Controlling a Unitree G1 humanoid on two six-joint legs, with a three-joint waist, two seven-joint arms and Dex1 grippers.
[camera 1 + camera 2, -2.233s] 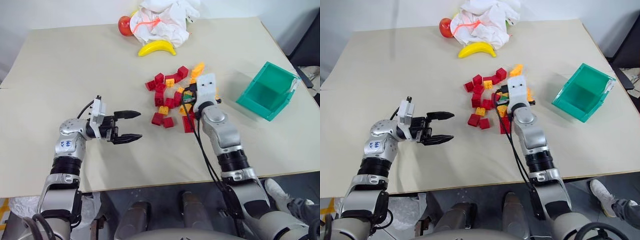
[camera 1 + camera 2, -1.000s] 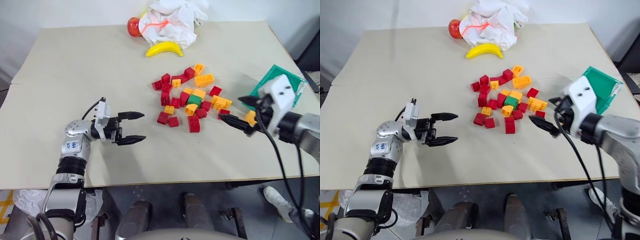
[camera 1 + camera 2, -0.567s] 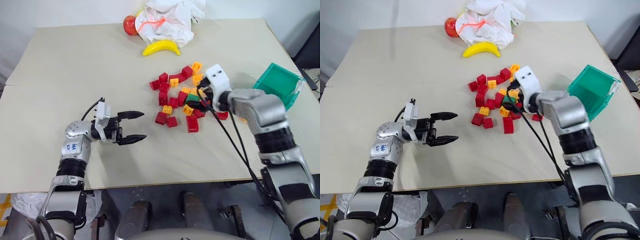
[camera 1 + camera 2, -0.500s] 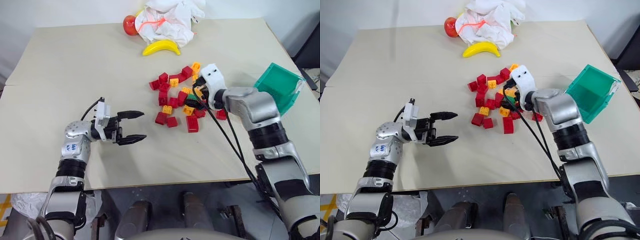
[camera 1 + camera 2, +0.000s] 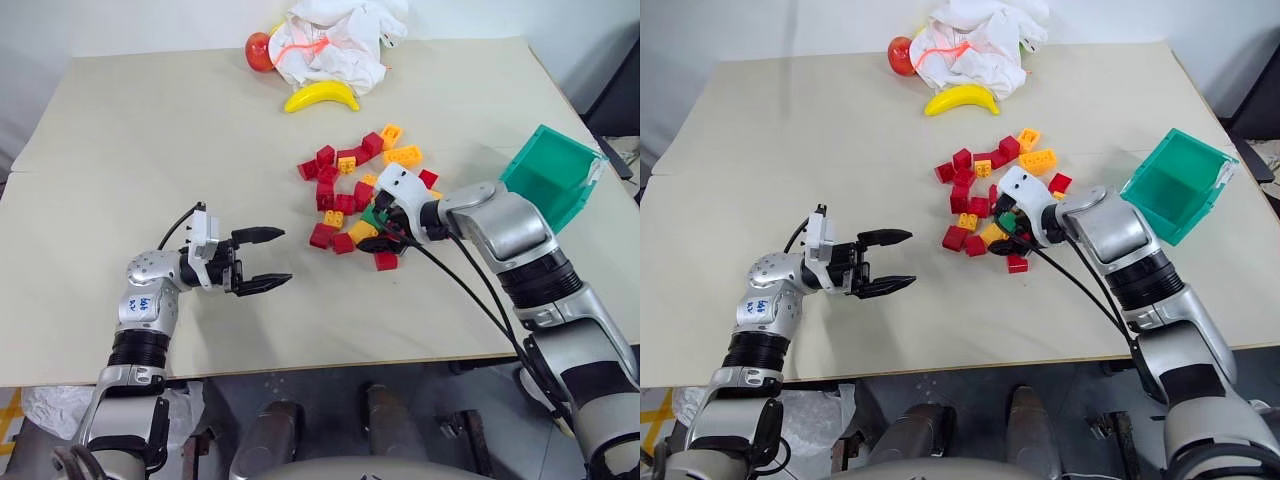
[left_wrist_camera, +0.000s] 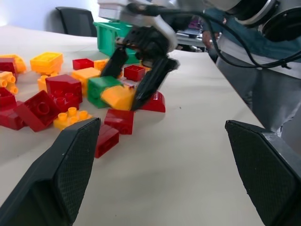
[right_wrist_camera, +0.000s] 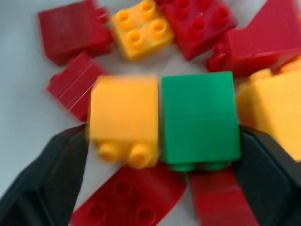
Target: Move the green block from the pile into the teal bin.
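The green block [image 7: 197,117] lies in the pile [image 5: 340,170] of red and orange-yellow bricks, pressed side by side against an orange-yellow brick [image 7: 124,115]. My right gripper [image 5: 383,226] has come down into the near side of the pile, open, with its fingers straddling both bricks: one finger [image 7: 44,181] beside the orange one, the other [image 7: 268,179] beside the green one. In the left wrist view the same straddle shows around the green block [image 6: 100,88]. The teal bin [image 5: 553,178] stands to the right of the pile. My left gripper [image 5: 283,257] hovers open and empty, left of the pile.
A banana [image 5: 319,97], a crumpled white cloth [image 5: 330,40] and a red apple [image 5: 258,51] lie at the table's far edge. A loose red brick [image 5: 386,261] sits just nearer than my right gripper. A dark chair [image 6: 77,21] stands beyond the table.
My right arm swung left from beside the teal bin and came down into the pile, nudging a few bricks; its fingers now flank the green and orange bricks. The left gripper stayed put.
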